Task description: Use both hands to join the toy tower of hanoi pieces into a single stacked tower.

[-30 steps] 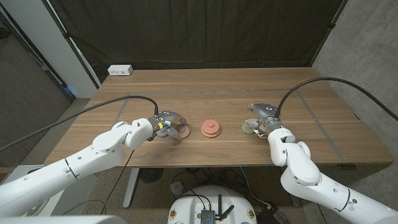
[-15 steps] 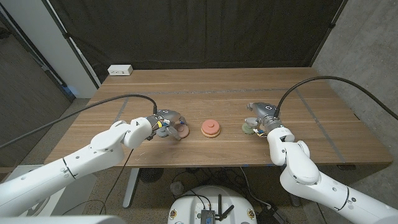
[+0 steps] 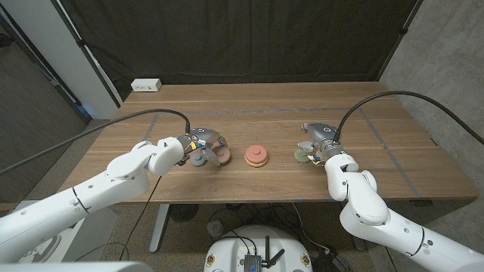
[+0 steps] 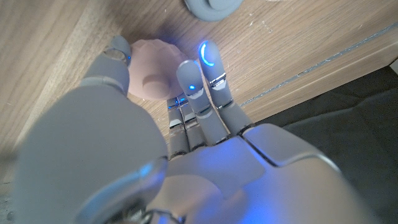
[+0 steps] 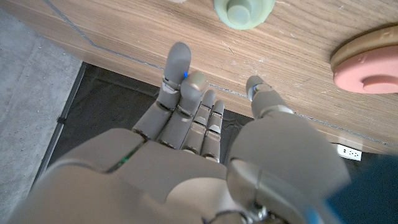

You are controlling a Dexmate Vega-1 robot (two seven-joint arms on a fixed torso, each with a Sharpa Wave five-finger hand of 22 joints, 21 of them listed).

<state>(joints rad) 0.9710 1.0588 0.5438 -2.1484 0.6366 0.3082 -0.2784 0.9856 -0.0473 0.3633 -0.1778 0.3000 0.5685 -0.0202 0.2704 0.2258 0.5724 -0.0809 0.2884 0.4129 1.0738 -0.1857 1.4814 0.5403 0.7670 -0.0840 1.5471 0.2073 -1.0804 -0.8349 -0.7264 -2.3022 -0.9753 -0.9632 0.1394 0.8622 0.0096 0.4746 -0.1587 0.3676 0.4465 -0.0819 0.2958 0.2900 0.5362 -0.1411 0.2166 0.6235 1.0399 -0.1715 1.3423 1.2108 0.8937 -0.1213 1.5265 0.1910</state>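
Note:
In the table's middle stands a tan base with a red-pink disc [image 3: 256, 156] on it, also in the right wrist view [image 5: 367, 62]. My left hand [image 3: 199, 143] hovers to its left, thumb and fingers gripping a pale pink piece [image 3: 221, 156] [image 4: 151, 78] just off the wood. A grey piece [image 3: 198, 160] [image 4: 211, 6] lies beside it. My right hand [image 3: 322, 143] [image 5: 205, 143] stands right of the stack with its fingers spread and holding nothing. A green piece [image 3: 303, 156] [image 5: 244, 11] lies just off its fingertips.
A white power box [image 3: 147, 85] sits at the table's back left corner. Black cables arch over both forearms. A dark curtain hangs behind the wooden table [image 3: 265, 113], and the front edge runs close under the pieces.
My left hand has lifted and drawn back a little, uncovering the grey piece beside the pink one. The right hand and the green piece have stayed put.

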